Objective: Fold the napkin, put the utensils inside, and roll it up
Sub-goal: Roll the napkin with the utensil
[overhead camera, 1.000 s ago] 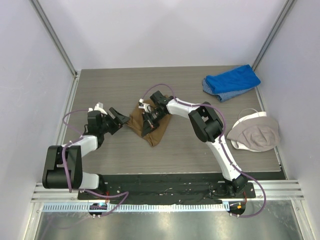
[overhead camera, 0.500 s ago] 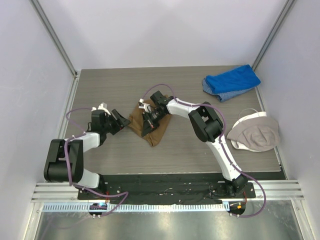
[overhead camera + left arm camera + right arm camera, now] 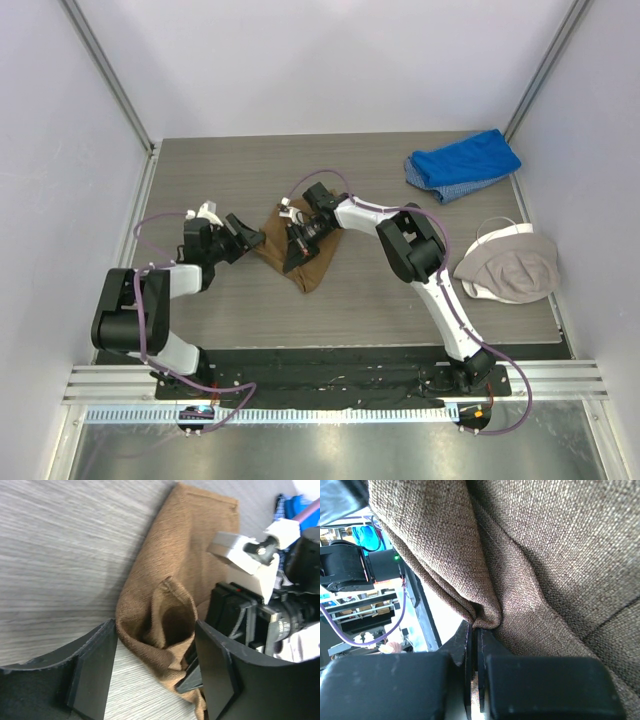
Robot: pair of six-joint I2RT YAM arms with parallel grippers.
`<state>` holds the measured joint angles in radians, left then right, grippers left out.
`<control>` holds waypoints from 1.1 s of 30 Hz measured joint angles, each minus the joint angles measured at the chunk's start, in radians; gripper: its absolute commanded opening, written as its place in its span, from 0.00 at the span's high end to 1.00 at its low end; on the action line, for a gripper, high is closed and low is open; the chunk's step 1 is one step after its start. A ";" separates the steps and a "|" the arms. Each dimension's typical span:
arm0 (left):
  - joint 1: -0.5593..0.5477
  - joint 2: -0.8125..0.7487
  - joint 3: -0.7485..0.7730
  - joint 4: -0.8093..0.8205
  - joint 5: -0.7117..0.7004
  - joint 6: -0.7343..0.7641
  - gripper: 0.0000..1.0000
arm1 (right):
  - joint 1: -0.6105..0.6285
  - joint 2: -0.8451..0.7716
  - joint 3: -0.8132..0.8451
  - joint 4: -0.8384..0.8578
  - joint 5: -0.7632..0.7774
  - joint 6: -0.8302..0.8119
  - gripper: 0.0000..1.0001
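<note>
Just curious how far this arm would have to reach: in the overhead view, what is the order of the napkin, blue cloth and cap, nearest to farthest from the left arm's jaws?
1. Napkin, right beside them, mid-table.
2. Blue cloth, far right corner.
3. Cap, right edge.

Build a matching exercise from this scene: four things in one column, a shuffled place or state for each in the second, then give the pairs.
Column one
1. napkin
2. blue cloth
3. left gripper
4. right gripper

Column two
A. shut, pinching a fold of tan fabric
B. lying far right at the back, untouched
C. open, with a raised cloth fold between its fingers
D. tan, bunched mid-scene

Pairs: 1-D, 2-B, 3-C, 4-A
</note>
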<state>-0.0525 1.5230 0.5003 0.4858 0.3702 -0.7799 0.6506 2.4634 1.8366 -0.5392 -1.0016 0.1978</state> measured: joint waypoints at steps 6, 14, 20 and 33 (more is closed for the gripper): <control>0.000 0.051 -0.003 0.078 0.028 -0.033 0.24 | -0.001 0.004 0.004 -0.002 -0.006 0.002 0.99; -0.001 0.114 0.047 0.086 0.043 -0.054 0.27 | -0.004 0.011 0.009 -0.003 -0.019 0.007 0.99; -0.007 0.124 0.083 0.036 0.032 -0.042 0.44 | -0.004 0.012 0.012 -0.010 -0.015 0.004 0.99; -0.027 0.145 0.166 -0.139 -0.010 0.011 1.00 | -0.004 0.016 0.045 -0.066 0.011 -0.026 0.99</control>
<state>-0.0795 1.6676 0.6666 0.3470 0.3603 -0.7685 0.6468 2.4794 1.8812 -0.6052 -0.9909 0.1715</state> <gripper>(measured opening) 0.104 0.047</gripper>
